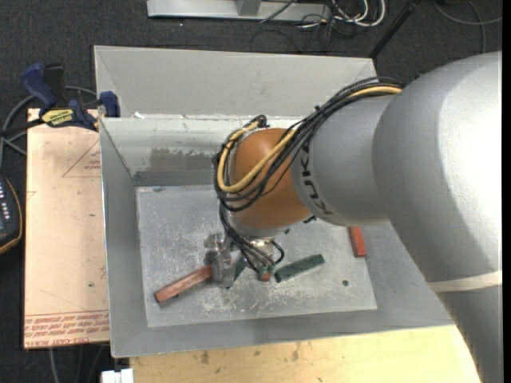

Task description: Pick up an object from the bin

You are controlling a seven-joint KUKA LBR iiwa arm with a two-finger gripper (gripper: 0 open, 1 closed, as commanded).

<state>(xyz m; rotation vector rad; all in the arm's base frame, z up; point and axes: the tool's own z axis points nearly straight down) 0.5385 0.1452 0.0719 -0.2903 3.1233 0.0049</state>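
My gripper (223, 263) is low over the front middle of the bin floor. A reddish-brown stick (182, 285) lies flat to its left, slanting toward the front left, and its right end reaches the gripper's tip. Whether the gripper holds that end I cannot tell. Just right of the gripper a dark green flat strip (300, 266) lies on the floor, with a small orange bit (264, 276) at its left end.
A small red block (357, 242) lies near the right wall, partly under the arm. The arm with its orange cover and cables hides the bin's middle and right.
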